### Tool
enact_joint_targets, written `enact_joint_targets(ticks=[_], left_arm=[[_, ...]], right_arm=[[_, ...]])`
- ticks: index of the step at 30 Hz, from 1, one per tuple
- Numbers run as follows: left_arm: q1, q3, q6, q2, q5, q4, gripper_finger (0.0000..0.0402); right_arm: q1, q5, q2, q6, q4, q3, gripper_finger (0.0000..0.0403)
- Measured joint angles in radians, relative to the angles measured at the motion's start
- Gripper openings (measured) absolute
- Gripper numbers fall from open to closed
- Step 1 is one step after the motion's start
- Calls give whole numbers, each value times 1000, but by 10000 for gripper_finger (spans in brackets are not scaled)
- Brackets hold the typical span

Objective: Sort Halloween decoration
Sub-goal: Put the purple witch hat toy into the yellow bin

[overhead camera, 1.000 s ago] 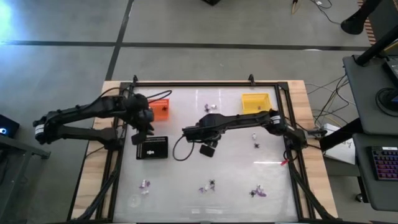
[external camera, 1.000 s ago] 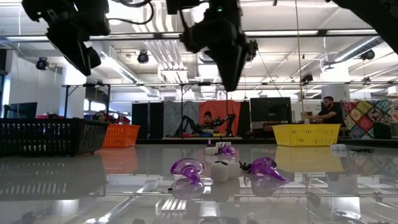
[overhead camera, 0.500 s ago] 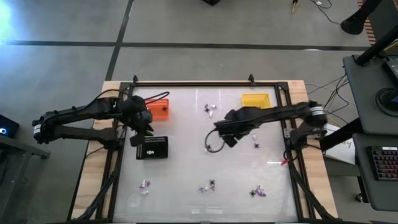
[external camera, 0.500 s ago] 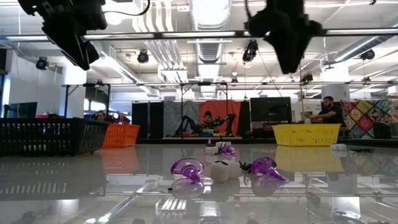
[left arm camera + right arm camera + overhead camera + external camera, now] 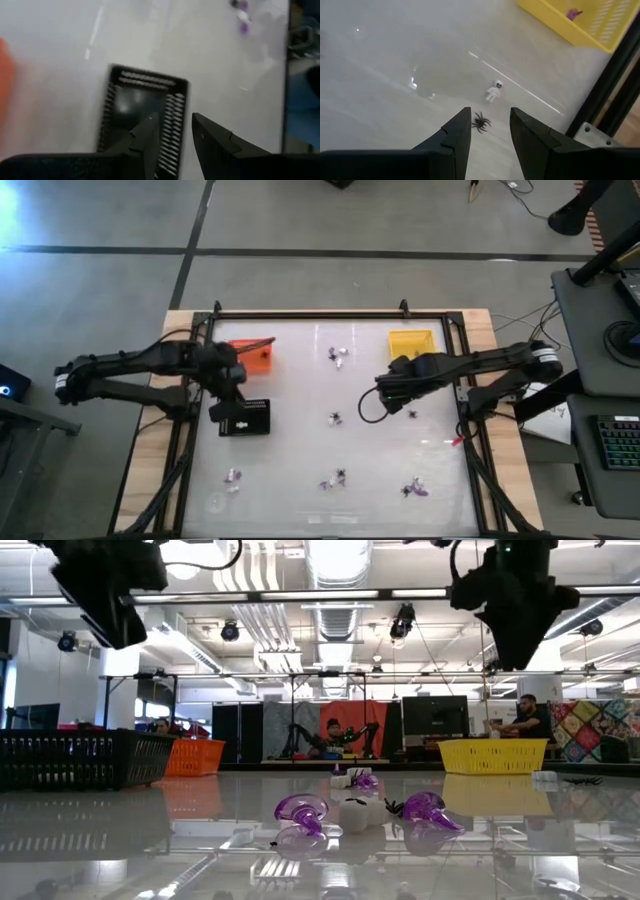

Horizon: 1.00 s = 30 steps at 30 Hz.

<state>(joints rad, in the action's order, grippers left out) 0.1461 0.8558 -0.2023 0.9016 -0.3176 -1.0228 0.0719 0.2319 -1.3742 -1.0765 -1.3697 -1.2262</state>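
Glossy table (image 5: 300, 470): three trays (image 5: 246, 418), scattered trinkets (image 5: 335, 418).

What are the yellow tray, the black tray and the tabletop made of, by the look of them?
The yellow tray looks like moulded plastic: bright even colour, slotted walls. The black tray seems the same, a dark, faintly glossy plastic with rows of slits along its sides. The tabletop is smooth and highly reflective, mirroring the trays and ceiling lights; probably glass or clear acrylic, though which one cannot be told.
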Motion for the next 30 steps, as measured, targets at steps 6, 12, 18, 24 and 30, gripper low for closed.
enact_joint_targets(ticks=[6,12,18,24,30], left_arm=[[-224,0,-144,13,42,1,100],[-460,-2,-327,36,137,1,100],[-629,-2,-579,69,198,18,100],[-708,-2,-780,84,261,32,100],[-755,-4,-964,127,319,91,100]], right_arm=[[0,4,6,-21,-1,8,128],[0,5,6,-40,-1,6,128],[0,5,6,-73,3,6,128],[0,23,6,-65,26,5,128],[0,31,6,-33,26,5,128]])
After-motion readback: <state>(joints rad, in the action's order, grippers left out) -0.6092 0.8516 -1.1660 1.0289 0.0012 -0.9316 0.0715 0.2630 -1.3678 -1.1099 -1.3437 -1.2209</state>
